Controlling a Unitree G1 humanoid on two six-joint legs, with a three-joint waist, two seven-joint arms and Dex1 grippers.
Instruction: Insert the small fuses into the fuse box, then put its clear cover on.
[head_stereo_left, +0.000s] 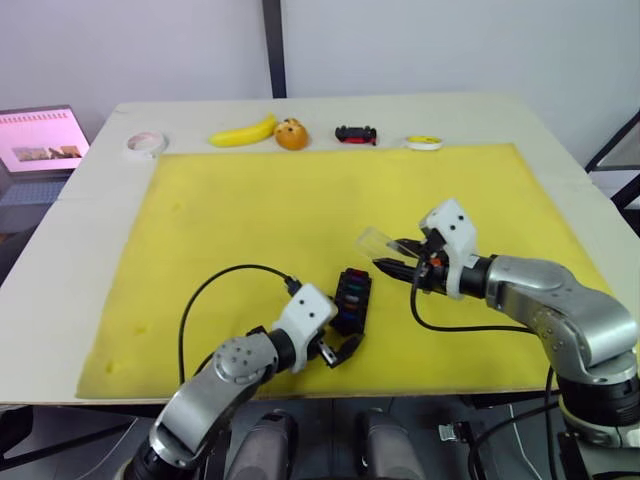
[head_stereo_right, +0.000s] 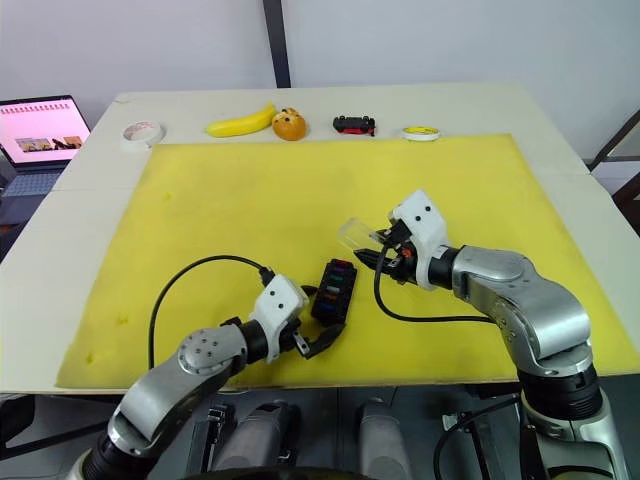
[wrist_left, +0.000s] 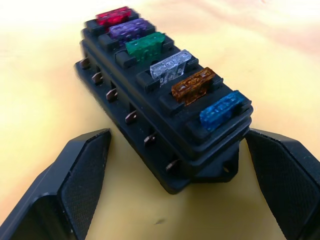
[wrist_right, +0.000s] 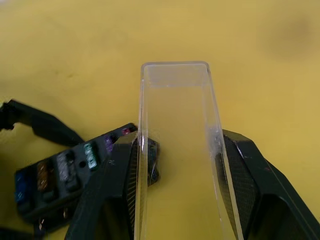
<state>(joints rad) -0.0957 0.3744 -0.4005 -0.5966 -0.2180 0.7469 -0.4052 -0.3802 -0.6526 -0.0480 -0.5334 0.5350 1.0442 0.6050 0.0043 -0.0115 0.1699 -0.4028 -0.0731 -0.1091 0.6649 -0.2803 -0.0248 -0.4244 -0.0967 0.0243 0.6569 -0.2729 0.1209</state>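
- My arms: silver-grey rounded metal shells, white block housings at both wrists.
- My left gripper (head_stereo_left: 338, 352) and right gripper (head_stereo_left: 392, 256): 2 black fingers each, textured inner pads (wrist_left: 87, 172).
- 1 black cable loops from each wrist.

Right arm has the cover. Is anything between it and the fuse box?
Nothing visible. The cover is held in the right gripper above the mat, and bare yellow mat lies between it and the fuse box. The left gripper flanks the box's near end, jaws open, its top uncovered.
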